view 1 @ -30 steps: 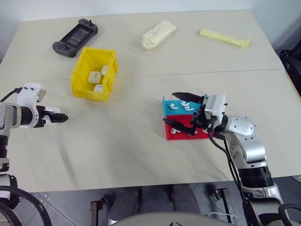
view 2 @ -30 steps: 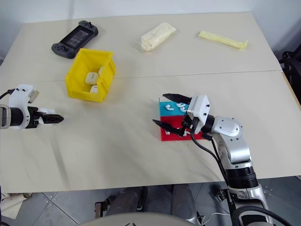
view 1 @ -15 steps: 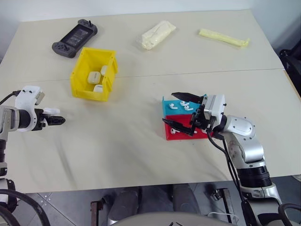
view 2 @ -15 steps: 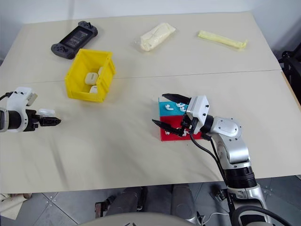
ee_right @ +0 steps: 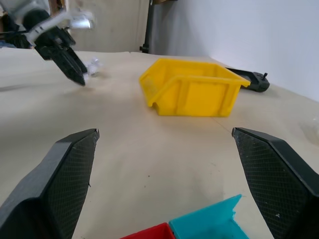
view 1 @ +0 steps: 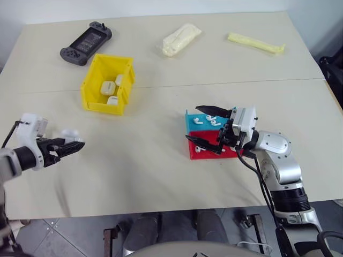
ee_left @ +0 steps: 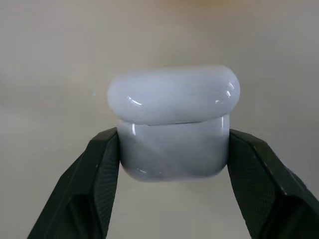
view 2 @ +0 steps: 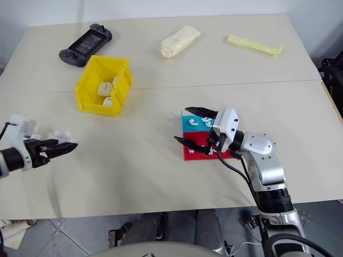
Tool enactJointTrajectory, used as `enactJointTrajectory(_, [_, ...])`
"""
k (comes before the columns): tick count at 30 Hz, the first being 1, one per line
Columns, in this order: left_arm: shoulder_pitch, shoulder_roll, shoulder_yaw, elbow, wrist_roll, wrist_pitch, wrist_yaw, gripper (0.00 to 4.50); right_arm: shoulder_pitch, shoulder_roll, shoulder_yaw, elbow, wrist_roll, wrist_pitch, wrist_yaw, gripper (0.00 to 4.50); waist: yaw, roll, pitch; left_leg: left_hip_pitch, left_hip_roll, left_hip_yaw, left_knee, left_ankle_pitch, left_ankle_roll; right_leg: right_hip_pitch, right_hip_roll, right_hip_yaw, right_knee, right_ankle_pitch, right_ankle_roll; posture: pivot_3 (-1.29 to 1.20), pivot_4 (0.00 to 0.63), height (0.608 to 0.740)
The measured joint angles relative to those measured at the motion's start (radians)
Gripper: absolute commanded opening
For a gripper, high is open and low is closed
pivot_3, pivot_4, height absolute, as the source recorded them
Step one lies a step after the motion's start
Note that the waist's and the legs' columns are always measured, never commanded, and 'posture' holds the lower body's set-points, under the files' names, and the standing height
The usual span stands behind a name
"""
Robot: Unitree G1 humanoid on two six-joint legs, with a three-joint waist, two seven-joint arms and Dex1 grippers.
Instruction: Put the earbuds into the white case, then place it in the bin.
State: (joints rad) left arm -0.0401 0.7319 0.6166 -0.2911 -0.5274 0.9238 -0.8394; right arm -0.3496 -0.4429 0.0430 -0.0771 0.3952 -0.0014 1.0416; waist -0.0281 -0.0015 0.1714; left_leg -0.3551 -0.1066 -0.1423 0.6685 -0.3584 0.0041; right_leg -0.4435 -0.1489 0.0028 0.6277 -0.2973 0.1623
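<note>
At the near left of the surface (view 1: 161,160), the left end effector (view 1: 75,145) now has its two black fingers clamped on the sides of the white case (ee_left: 172,122), lid up; a second ago those fingers stood apart with nothing between them, half a second ago a small white shape showed at their tips, and since then the arm has drawn in toward the middle and lifted the case a little clear of the cloth. That reads as the pick-up of a case being done, with the filling step next. Farther off, left of centre, the bin (view 1: 95,85) sits where it was, with three more white cases lying inside it, and the dark game controller (view 1: 86,42) lies beyond it at the far left. Right of centre, the red tray (view 1: 199,152) and the blue tray (view 1: 193,123) stand touching, the blue one the farther, each holding a few earbuds (view 1: 206,119). The right end effector (view 1: 206,128) hangs just above those trays, its fingers spread wide and empty, unmoved over the last second. My judgement is that the case must now be brought across and opened before any earbud goes in; nothing has yet gone into this case.
</note>
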Motion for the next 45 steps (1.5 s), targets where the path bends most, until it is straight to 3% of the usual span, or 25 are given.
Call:
enactJointTrajectory(5, [0.021, -0.206, 0.009, -0.173, -0.074, -0.268, -0.005, 2.81, -0.007, -0.024, -0.005, 0.001, 0.001, 0.0, 0.015, 4.5, 0.019, -0.001, -0.001, 0.0, 0.0, 0.0, 0.009, -0.001, -0.001, 0.003, 0.0, -0.001, -0.001, 0.0, 0.0, 0.0, 0.15, 0.74])
enactJointTrajectory(9, [0.005, -0.345, -0.158, -0.213, -0.055, -0.435, 0.023, 2.81, -0.007, -0.061, -0.014, 0.0, 0.001, 0.003, 0.015, 4.5, 0.034, -0.001, -0.001, 0.0, -0.001, 0.0, 0.013, -0.003, 0.001, 0.006, 0.0, -0.001, -0.001, 0.001, 0.001, 0.0, 0.15, 0.74])
enactJointTrajectory(13, [-0.015, -0.402, -0.35, -0.196, -0.005, -0.577, -0.025, 2.81, 0.036, -0.13, -0.064, -0.022, 0.002, 0.01, 0.008, 4.5, 0.04, -0.001, -0.001, 0.0, -0.001, 0.001, 0.014, -0.005, 0.003, 0.007, 0.0, 0.0, -0.001, 0.001, 0.002, 0.0, 0.15, 0.74])
enactJointTrajectory(17, [-0.044, -0.409, -0.499, -0.111, 0.051, -0.736, -0.122, 2.81, 0.114, -0.211, -0.158, -0.063, 0.011, 0.022, -0.003, 4.5, 0.043, -0.001, -0.001, 0.0, 0.0, 0.003, 0.014, -0.005, 0.004, 0.007, 0.0, 0.0, -0.002, 0.002, 0.002, 0.0, 0.15, 0.74])
enactJointTrajectory(23, [-0.24, -0.525, -0.673, 0.099, 0.061, -0.865, -0.223, 2.81, 0.382, -0.329, -0.405, -0.082, 0.032, 0.019, 0.014, 4.5, 0.07, -0.001, -0.001, 0.002, -0.001, 0.004, 0.016, -0.006, 0.006, 0.015, 0.0, 0.0, -0.008, 0.004, 0.007, 0.0, 0.15, 0.74])
enactJointTrajectory(27, [-0.321, -0.589, -0.739, 0.215, 0.058, -0.932, -0.281, 2.81, 0.517, -0.358, -0.54, -0.08, 0.037, 0.015, 0.026, 4.5, 0.06, -0.001, -0.001, 0.003, -0.001, 0.009, 0.015, -0.007, 0.008, 0.015, 0.0, 0.002, -0.008, 0.005, 0.008, 0.0, 0.15, 0.74])
enactJointTrajectory(31, [-0.372, -0.644, -0.76, 0.309, 0.042, -0.976, -0.329, 2.81, 0.612, -0.417, -0.594, -0.082, 0.023, -0.004, 0.087, 4.5, 0.052, -0.001, -0.001, 0.004, -0.001, 0.014, 0.015, -0.007, 0.009, 0.015, 0.001, 0.003, -0.009, 0.005, 0.009, 0.0, 0.15, 0.74])
enactJointTrajectory(35, [-0.37, -0.641, -0.781, 0.309, 0.041, -1.005, -0.361, 2.81, 0.574, -0.485, -0.574, -0.144, 0.032, 0.056, 0.104, 4.5, 0.048, 0.001, -0.002, 0.005, 0.001, 0.013, 0.015, -0.007, 0.009, 0.014, 0.001, 0.004, -0.012, 0.005, 0.009, 0.0, 0.15, 0.74])
enactJointTrajectory(41, [-0.323, -0.615, -0.766, 0.3, 0.035, -1.005, -0.339, 2.81, 0.407, -0.697, -0.381, -0.356, 0.101, 0.478, 0.045, 4.5, 0.059, 0.001, -0.002, 0.003, 0.0, 0.011, 0.016, -0.008, 0.01, 0.015, 0.0, 0.004, -0.016, 0.006, 0.01, 0.0, 0.15, 0.74])
enactJointTrajectory(45, [-0.292, -0.596, -0.759, 0.264, 0.043, -1.004, -0.294, 2.81, 0.237, -0.774, -0.204, -0.447, 0.134, 0.69, 0.016, 4.5, 0.069, 0.0, -0.001, 0.002, -0.001, 0.01, 0.016, -0.008, 0.011, 0.014, 0.0, 0.003, -0.018, 0.006, 0.011, 0.0, 0.15, 0.74])
